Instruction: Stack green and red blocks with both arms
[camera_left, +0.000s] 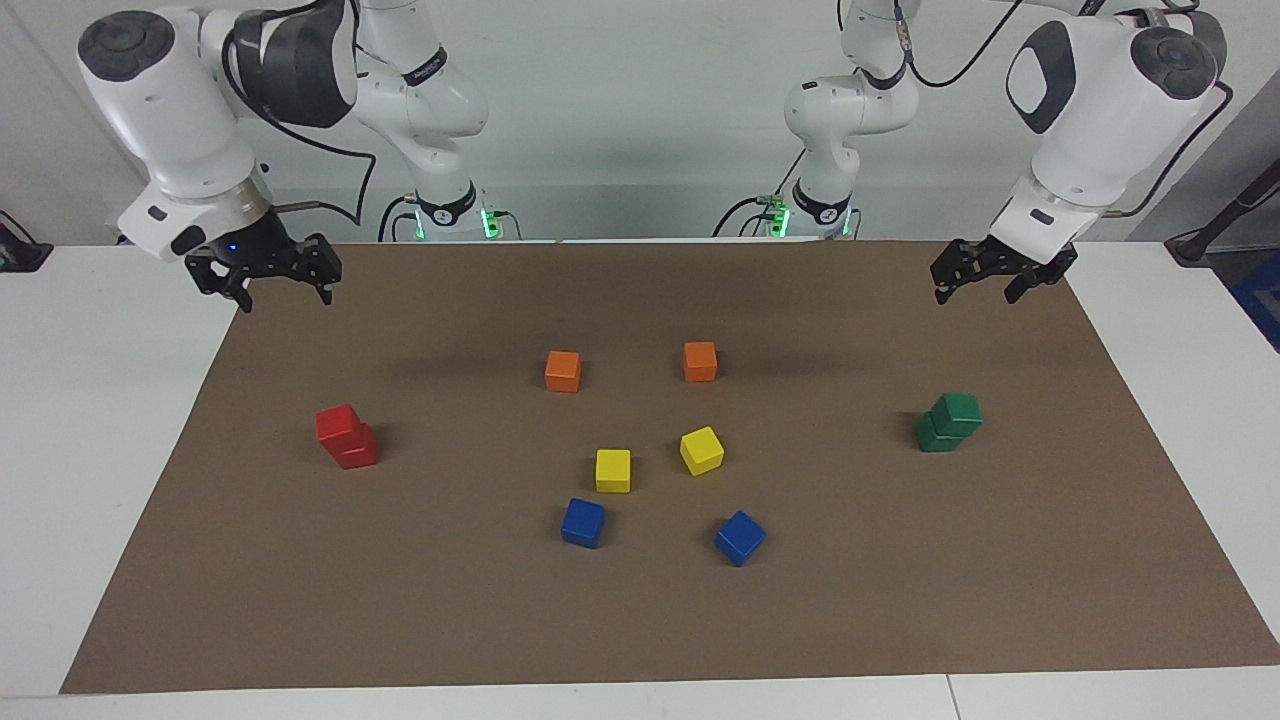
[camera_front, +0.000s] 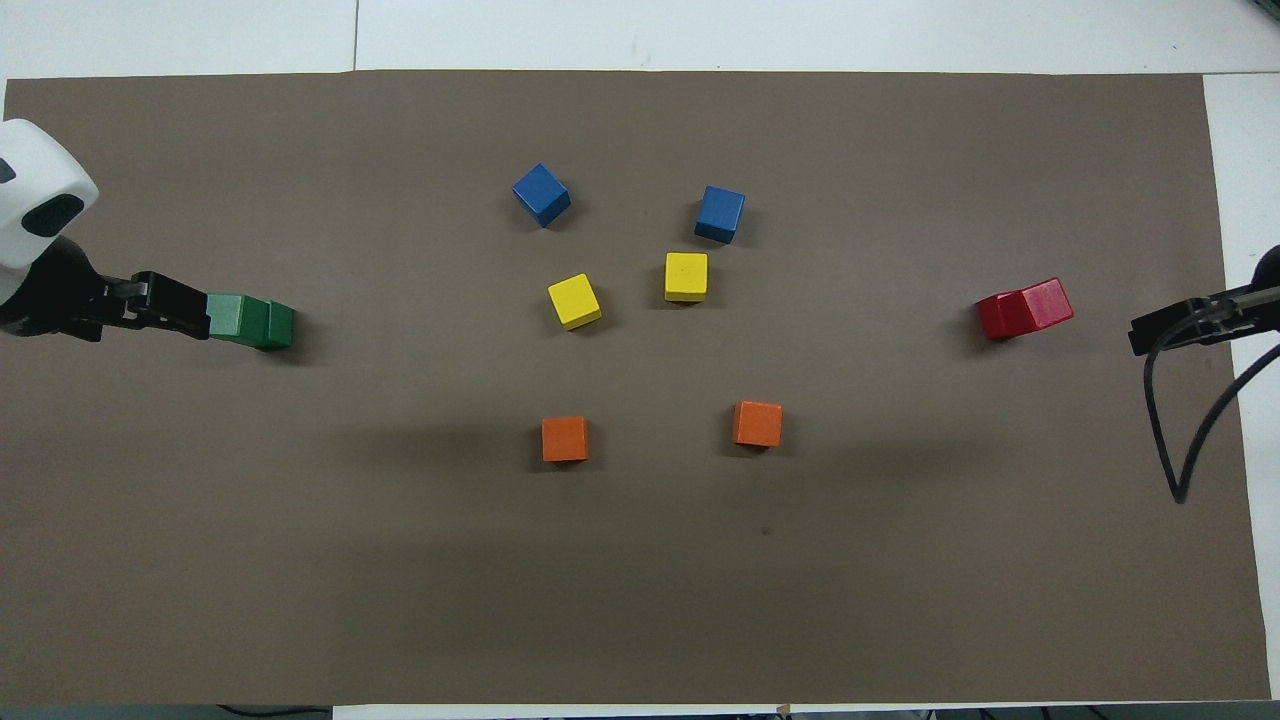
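Below your left gripper (camera_left: 985, 272), which hangs raised with its fingers spread and nothing in them, the green stack (camera_left: 948, 422) already stands, one cube on another, toward that arm's end of the mat (camera_left: 640, 620). Your right gripper (camera_left: 262, 272) hangs likewise, parted and empty, above and apart from the red stack (camera_left: 346, 436), whose top cube sits skewed on the lower one. These cubes look light, rigid and glossy, so likely slippery: if you straighten one, pinch two flat opposite faces at mid-height, squarely, not corners.
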